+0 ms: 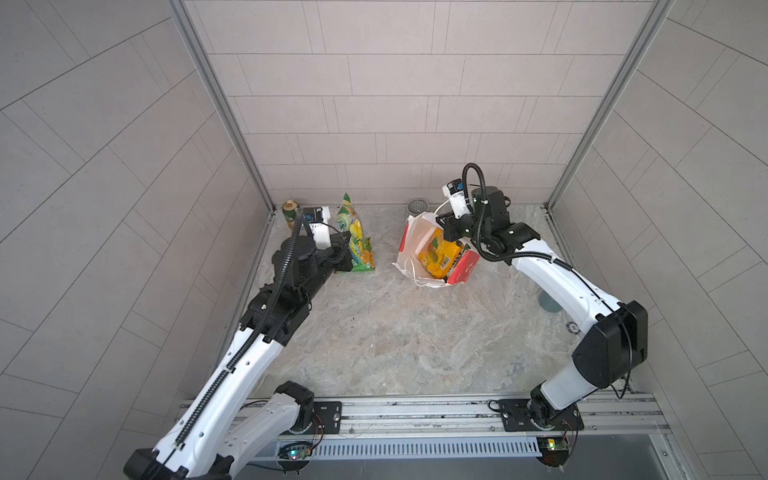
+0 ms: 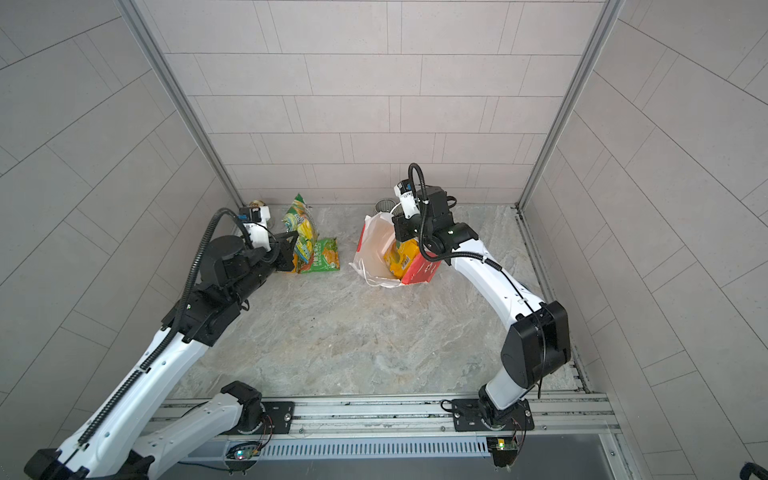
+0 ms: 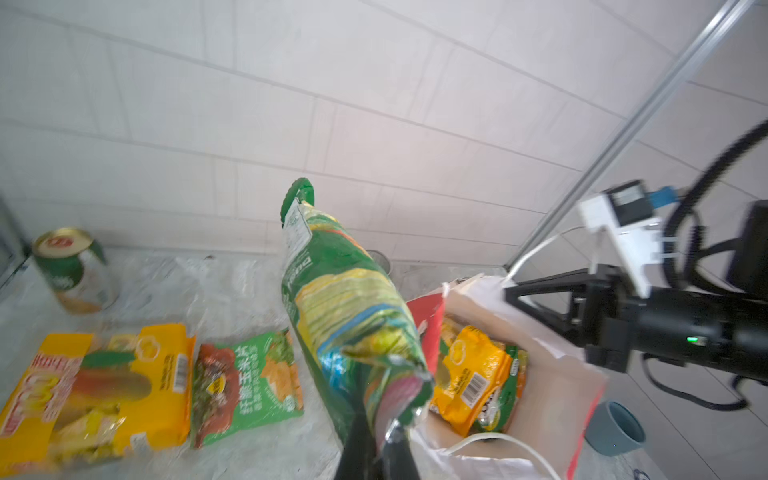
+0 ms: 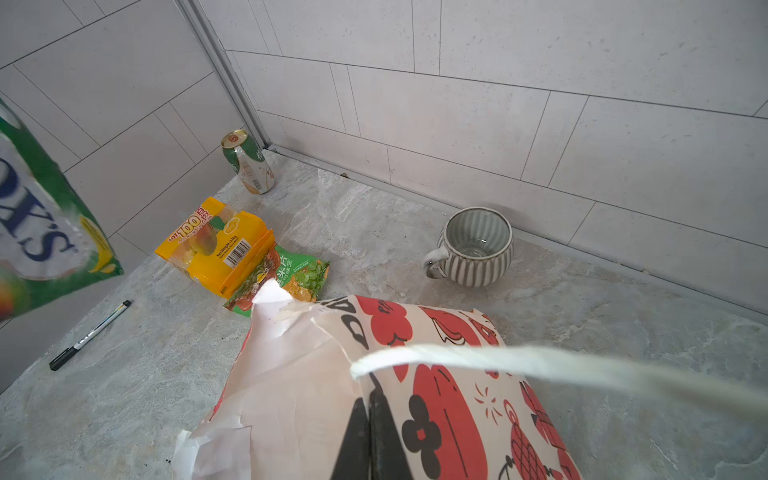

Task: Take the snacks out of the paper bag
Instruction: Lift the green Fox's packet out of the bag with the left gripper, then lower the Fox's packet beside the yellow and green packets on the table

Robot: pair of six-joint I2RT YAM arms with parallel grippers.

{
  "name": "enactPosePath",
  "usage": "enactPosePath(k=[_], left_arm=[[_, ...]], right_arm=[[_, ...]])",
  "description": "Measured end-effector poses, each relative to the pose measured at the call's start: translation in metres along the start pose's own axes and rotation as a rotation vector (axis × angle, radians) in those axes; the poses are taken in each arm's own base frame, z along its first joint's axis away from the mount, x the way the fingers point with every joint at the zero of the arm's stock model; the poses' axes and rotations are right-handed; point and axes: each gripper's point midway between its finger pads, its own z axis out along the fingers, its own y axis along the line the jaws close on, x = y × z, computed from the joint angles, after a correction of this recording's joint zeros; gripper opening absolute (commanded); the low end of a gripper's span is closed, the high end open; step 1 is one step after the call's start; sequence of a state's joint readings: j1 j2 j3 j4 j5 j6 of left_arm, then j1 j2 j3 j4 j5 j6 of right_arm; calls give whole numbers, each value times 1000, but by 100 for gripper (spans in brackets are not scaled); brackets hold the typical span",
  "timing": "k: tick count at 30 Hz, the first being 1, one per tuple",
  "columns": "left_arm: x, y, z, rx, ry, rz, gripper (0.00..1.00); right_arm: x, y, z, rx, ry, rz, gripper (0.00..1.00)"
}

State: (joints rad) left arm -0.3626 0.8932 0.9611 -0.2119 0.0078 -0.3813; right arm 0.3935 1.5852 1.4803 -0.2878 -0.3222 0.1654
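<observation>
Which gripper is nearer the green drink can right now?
Left. The left gripper, clamped on the FOX'S packet, is close to the drink can in the back left corner. The right gripper pinches the paper bag, much farther to the right.

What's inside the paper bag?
A yellow-orange packet lies in the bag, with a second, green-edged packet peeking out beside it. The bag's walls hide anything deeper.

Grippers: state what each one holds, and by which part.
The left gripper pinches the green-yellow FOX'S packet by its crimped end; the right gripper pinches the paper bag by its top rim.
</observation>
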Motion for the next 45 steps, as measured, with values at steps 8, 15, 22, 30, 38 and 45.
enactPosePath(k=[8, 15, 22, 30, 38, 45], left_arm=[[118, 120, 13, -313, 137, -296, 0], [120, 136, 16, -329, 72, -419, 0], [124, 146, 18, -339, 27, -493, 0], [134, 157, 16, -366, 15, -542, 0], [149, 169, 16, -402, 35, -555, 3], [154, 177, 22, -414, 40, -562, 27]], right_arm=[[1, -1, 1, 1, 0, 1, 0], [1, -1, 0, 2, -2, 0, 0], [1, -1, 0, 2, -2, 0, 0], [1, -1, -1, 2, -2, 0, 0], [1, -1, -1, 1, -2, 0, 0], [1, -1, -1, 1, -2, 0, 0]])
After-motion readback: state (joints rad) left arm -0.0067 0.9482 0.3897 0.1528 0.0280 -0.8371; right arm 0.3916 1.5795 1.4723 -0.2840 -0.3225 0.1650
